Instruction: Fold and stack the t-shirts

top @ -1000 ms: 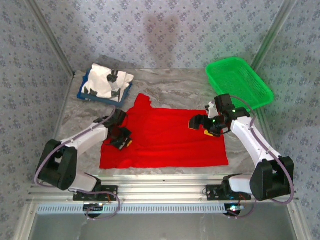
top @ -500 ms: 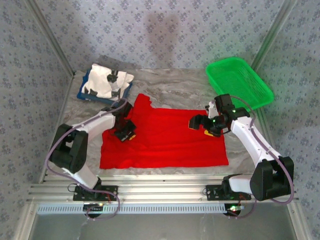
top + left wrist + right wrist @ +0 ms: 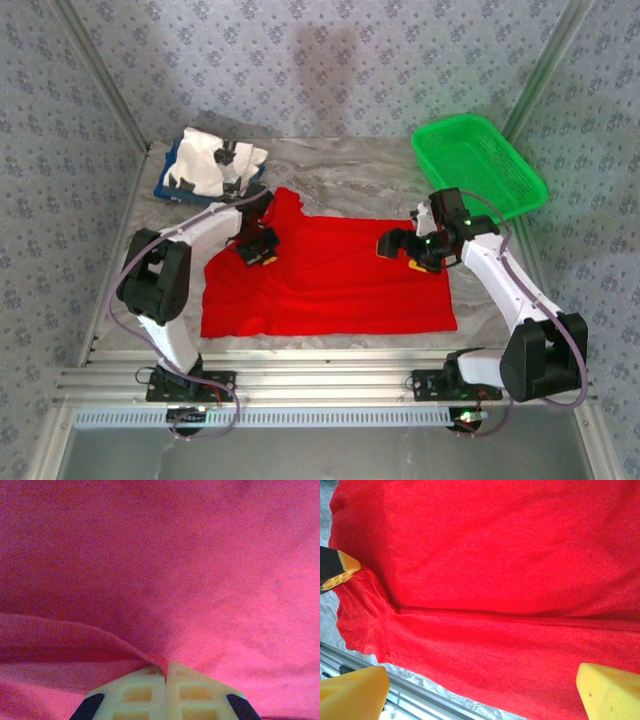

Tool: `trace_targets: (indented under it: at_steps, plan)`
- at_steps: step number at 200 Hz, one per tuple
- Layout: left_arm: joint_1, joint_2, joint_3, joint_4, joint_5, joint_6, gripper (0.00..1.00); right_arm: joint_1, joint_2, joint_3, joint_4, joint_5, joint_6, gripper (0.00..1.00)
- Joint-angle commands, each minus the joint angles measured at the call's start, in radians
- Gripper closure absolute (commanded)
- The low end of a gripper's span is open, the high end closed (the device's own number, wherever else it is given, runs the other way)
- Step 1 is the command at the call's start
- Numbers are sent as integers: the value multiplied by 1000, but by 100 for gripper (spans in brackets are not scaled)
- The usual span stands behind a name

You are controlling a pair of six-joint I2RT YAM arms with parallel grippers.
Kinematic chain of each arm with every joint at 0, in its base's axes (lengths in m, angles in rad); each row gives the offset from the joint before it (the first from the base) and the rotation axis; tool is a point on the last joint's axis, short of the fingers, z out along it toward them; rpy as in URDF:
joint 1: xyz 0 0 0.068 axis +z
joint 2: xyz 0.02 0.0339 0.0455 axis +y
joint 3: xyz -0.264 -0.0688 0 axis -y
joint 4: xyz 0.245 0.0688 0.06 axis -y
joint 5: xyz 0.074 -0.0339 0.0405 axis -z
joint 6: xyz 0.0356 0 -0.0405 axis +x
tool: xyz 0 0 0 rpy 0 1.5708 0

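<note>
Cloth has shifted — your left gripper, clamped on a pinch of the red t-shirt, dragged it forward; the right gripper gapes empty above it — the fold looks to be starting.

A red t-shirt covers most of the frame, a crease crossing its middle. The right gripper stands wide open, yellow fingertips in the lower corners. The left gripper touches the shirt at the left edge, above marble table.
</note>
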Motion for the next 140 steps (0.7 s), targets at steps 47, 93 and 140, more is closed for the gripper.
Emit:
trace_targets:
  at_steps: [47, 93, 140]
  plan:
    - [-9, 40, 68, -30, -28, 50, 82, 7, -1, -32, 13, -9, 28, 1]
    - [-9, -82, 123, 54, -12, -18, 43, 17, 7, -23, 20, -6, 35, 0]
    - [-1, -203, 36, -5, -3, -60, 37, 36, 26, -17, 32, -1, 47, 0]
